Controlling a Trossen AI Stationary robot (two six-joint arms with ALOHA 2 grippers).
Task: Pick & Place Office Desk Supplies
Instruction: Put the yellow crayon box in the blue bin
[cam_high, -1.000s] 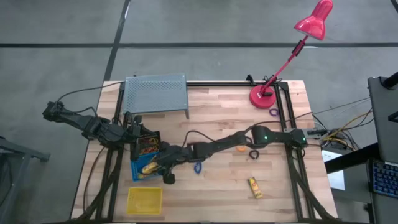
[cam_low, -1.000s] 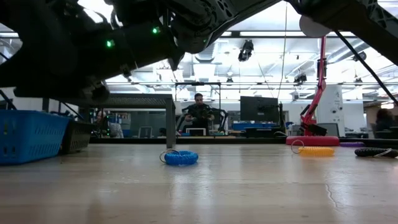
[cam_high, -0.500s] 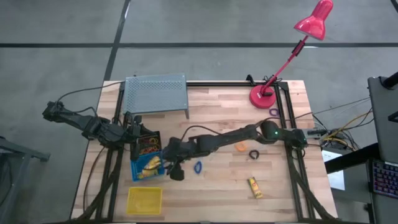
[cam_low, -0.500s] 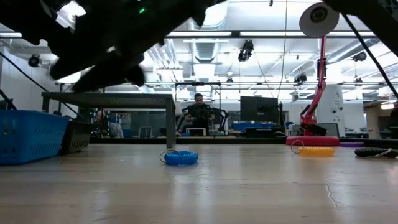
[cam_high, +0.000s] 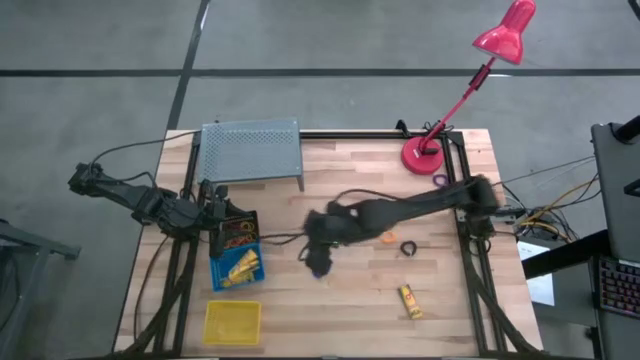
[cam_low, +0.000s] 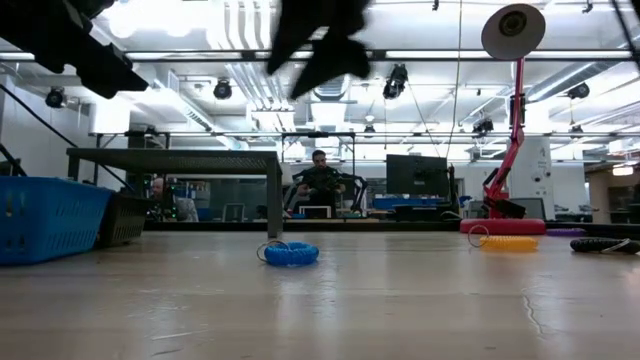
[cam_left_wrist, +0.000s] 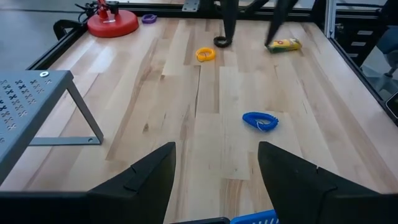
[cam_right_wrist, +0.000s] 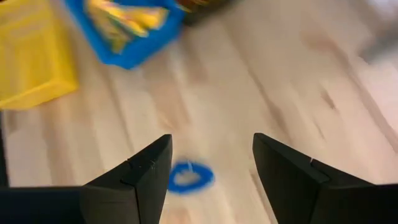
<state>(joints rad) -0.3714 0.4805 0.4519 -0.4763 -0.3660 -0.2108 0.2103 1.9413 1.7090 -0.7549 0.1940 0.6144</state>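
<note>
High view: the right gripper (cam_high: 318, 262) is blurry, right over the blue ring (cam_high: 319, 270) mid-table. The left gripper (cam_high: 222, 213) sits by the black bin (cam_high: 238, 231), w/ the blue bin (cam_high: 237, 268) and yellow bin (cam_high: 232, 321) below it. An orange ring (cam_high: 386, 238), black ring (cam_high: 408, 248) and yellow tube (cam_high: 409, 299) lie further right.

Low view: blue ring (cam_low: 291, 253) lies flat on the wood; nothing touches it.

Left wrist view: fingers (cam_left_wrist: 147, 176) spread apart, holding nothing.

Right wrist view: fingers (cam_right_wrist: 145, 175) wide apart, empty, blue ring (cam_right_wrist: 190, 176) between them but lower down.

Could go wrong: the ring is thin & flat, so the fingers may close above it and miss, or push it away across the wood.
</note>
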